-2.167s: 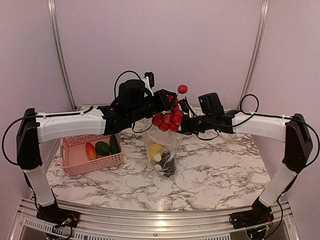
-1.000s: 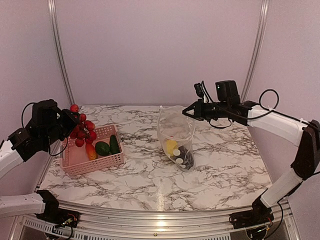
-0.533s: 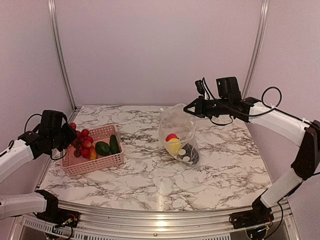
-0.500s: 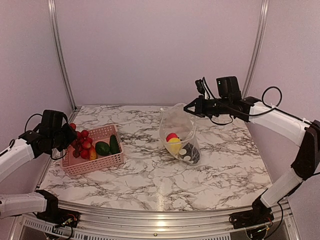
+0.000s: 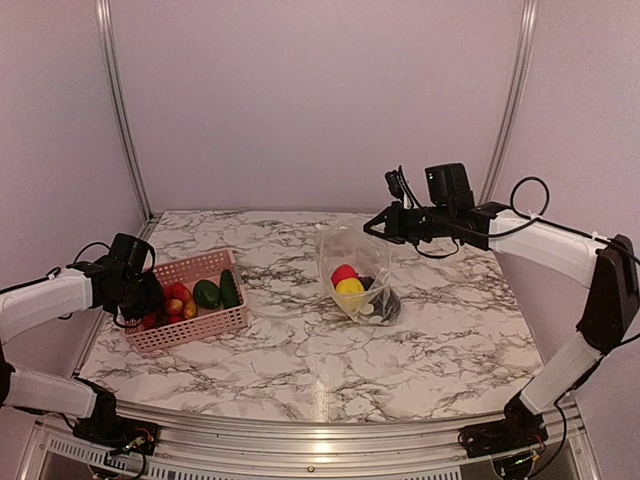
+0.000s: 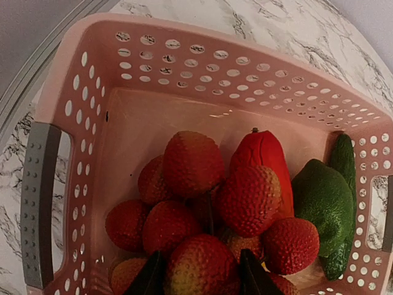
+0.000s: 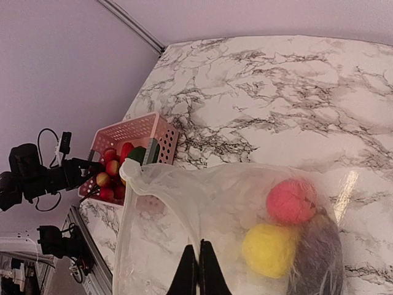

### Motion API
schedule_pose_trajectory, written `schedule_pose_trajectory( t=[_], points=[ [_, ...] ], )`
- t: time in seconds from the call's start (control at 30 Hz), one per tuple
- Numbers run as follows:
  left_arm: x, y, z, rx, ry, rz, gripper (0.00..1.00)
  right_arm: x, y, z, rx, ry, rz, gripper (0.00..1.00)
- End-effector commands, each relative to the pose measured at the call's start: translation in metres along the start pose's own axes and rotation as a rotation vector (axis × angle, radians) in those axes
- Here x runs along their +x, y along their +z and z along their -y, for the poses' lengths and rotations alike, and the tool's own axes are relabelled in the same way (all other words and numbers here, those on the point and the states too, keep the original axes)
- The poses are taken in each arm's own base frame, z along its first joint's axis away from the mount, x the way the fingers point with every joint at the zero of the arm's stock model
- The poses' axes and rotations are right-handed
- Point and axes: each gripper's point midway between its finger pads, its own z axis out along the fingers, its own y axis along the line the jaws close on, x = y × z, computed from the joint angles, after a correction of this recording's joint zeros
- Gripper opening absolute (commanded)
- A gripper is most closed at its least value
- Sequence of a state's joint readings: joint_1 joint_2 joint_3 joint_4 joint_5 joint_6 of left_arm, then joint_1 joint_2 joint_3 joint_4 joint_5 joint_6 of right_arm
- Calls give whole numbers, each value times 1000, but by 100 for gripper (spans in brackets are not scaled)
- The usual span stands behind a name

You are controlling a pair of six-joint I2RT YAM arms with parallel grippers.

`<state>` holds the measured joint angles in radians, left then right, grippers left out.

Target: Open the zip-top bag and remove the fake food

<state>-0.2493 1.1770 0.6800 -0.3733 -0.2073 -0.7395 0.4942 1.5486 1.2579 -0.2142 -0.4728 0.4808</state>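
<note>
Pincer, left (image 6: 200, 278): grips red bumpy toy fruit cluster (image 6: 190, 163) in pink perforated plastic basket (image 6: 184, 61).
Pincer, right (image 7: 198, 270): pinches transparent crinkly zip-top bag (image 7: 178, 209) rim.

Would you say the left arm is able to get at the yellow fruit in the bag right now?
Probably not yet: the left tool grips the red berry bunch in the pink basket. The right tool holds the bag up.

Red fake food (image 6: 202, 215) (pink perforated basket (image 6: 184, 67))
</note>
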Motion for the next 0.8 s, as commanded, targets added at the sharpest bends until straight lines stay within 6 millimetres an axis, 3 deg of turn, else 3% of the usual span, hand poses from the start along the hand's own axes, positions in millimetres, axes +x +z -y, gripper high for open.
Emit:
schedule_pose_trajectory(
  t=[0.0, 0.13, 0.3, 0.4, 0.57, 0.7, 0.77],
  points=[
    [23, 11, -17, -51, 49, -70, 0, 9, 13, 4, -39, 18, -18, 0],
    [32, 21, -28, -100, 69, -98, 1, 14, 19, 0, -57, 17, -35, 0],
    [30, 30, -22, -110, 70, -117, 11, 11, 21, -5, -72, 14, -32, 0],
    [6, 19, 1, -40, 64, -62, 23, 9, 21, -7, -78, 8, -30, 0],
    [-38, -23, 49, 142, 97, 45, 56, 5, 19, -12, -90, 2, -23, 0],
    [-47, -51, 91, 305, 148, 67, 72, 6, 25, -17, -114, 14, -29, 0],
    [-42, -62, 113, 389, 186, 59, 74, 7, 30, -23, -130, 13, -35, 0]
  ],
)
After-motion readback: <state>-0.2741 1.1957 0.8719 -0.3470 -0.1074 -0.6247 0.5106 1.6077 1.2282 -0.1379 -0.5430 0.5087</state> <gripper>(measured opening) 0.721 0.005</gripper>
